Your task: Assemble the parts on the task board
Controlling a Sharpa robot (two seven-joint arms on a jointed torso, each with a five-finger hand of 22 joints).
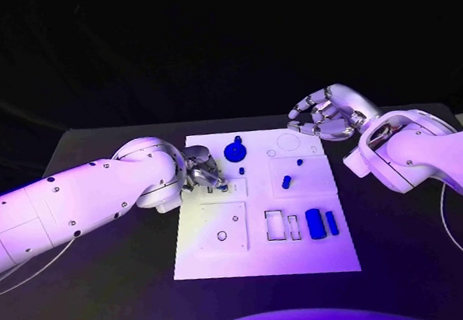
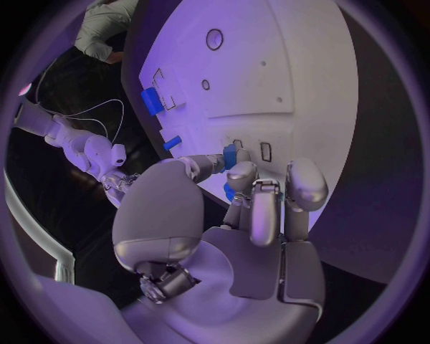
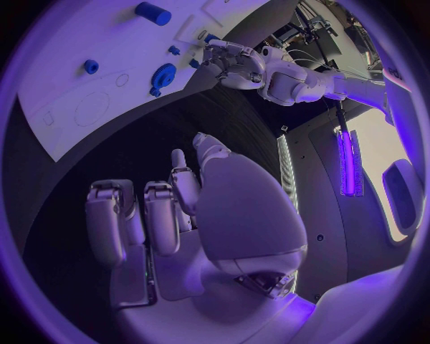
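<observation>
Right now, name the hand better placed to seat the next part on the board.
Left. The left hand is over the task board, fingertips on a small blue part. The right hand hovers beyond the board's far corner, holding nothing.

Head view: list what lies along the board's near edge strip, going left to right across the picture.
On the task board: small ring-shaped hole → rectangular slot outline → narrow slot → large blue cylinder → slim blue bar.
</observation>
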